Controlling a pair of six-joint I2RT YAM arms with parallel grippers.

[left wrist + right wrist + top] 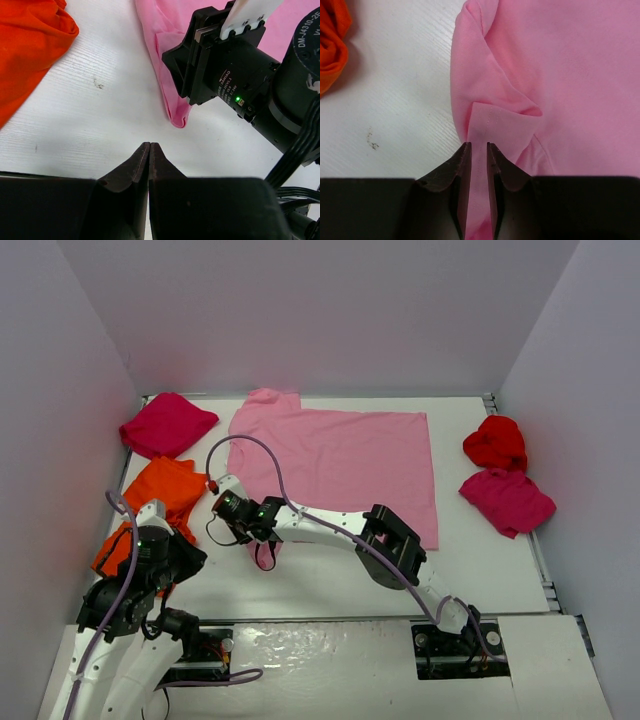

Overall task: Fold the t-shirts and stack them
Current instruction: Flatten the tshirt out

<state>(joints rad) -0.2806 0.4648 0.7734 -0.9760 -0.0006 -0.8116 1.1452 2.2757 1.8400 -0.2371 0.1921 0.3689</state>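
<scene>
A light pink t-shirt (340,465) lies spread flat in the middle of the table. My right arm reaches across to its near left corner. There my right gripper (264,543) is part open around a fold of the pink sleeve (490,125), and the cloth runs between its fingers (462,157). My left gripper (195,560) hovers well above the table at the near left, shut and empty (149,145), a short way from the hanging pink edge (177,117). An orange t-shirt (165,495) lies bunched beside the left arm.
A magenta t-shirt (165,425) is crumpled at the far left. A bright red t-shirt (495,440) and another magenta one (505,500) lie crumpled at the right edge. Grey walls close in the table on three sides. The right arm's wrist body (225,65) is close in front of my left gripper.
</scene>
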